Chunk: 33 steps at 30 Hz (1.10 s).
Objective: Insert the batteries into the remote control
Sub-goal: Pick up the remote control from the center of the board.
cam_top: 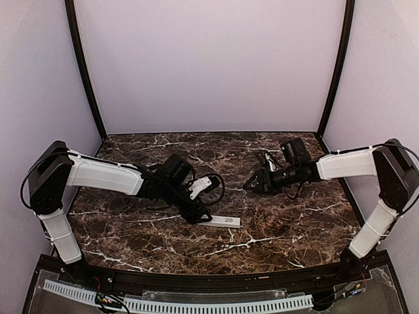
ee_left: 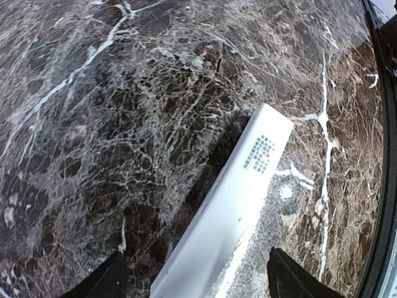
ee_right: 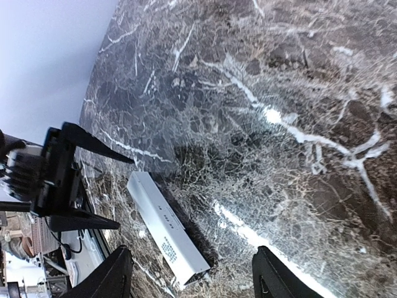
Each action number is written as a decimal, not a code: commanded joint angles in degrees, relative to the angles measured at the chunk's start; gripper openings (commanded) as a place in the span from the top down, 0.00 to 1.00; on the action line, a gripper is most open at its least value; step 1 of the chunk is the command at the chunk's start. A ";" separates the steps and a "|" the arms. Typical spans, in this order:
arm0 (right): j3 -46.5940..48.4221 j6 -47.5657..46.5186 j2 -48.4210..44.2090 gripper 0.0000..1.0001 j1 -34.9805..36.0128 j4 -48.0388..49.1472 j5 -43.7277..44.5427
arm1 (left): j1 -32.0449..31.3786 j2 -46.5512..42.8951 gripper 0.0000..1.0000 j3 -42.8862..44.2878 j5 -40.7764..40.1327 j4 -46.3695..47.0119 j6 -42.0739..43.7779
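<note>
The remote control (cam_top: 220,221) is a slim white bar lying flat on the dark marble table (cam_top: 281,229), printed side up. My left gripper (cam_top: 200,215) is open just above the bar's left end. In the left wrist view its two dark fingers (ee_left: 111,279) stand apart on either side of the remote control (ee_left: 239,205), not touching it. My right gripper (cam_top: 251,185) hovers open and empty to the right of centre. Its wrist view shows the remote control (ee_right: 166,233) and, at its left edge, the left gripper (ee_right: 126,192). No batteries are in view.
A white perforated strip (cam_top: 177,304) runs along the front rail below the arm bases. Plain walls with dark corner posts (cam_top: 85,72) close the table in at the back and sides. The table's front edge (ee_left: 384,186) lies close to the remote.
</note>
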 commanded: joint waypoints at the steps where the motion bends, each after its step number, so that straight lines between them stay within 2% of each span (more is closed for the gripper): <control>1: -2.62 -2.02 -4.36 0.34 -2.93 0.02 -2.08 | -1.74 3.85 0.24 5.24 1.47 -8.96 8.93; 7: -4.45 -2.99 -6.69 0.33 -5.33 -1.65 -2.33 | -3.52 7.36 0.32 7.87 3.85 -13.24 9.71; 12: -5.16 -3.20 -7.54 0.33 -6.07 -2.10 -2.50 | -4.79 8.20 0.40 9.48 2.99 -16.26 6.36; 15: -5.19 -3.21 -7.68 0.33 -6.12 -2.25 -2.65 | -5.77 9.44 0.45 11.34 1.40 -19.16 1.96; 19: -5.28 -3.36 -7.49 0.33 -6.08 -2.48 -2.83 | -8.37 11.69 0.46 14.75 -3.03 -23.69 -3.93; 23: -5.45 -3.44 -8.03 0.33 -6.12 -2.82 -2.47 | -10.00 13.56 0.52 18.40 -6.57 -26.22 -9.13; 33: -5.76 -3.68 -9.32 0.33 -6.29 -3.57 -2.07 | -11.74 17.56 0.67 25.48 -13.31 -32.46 -14.73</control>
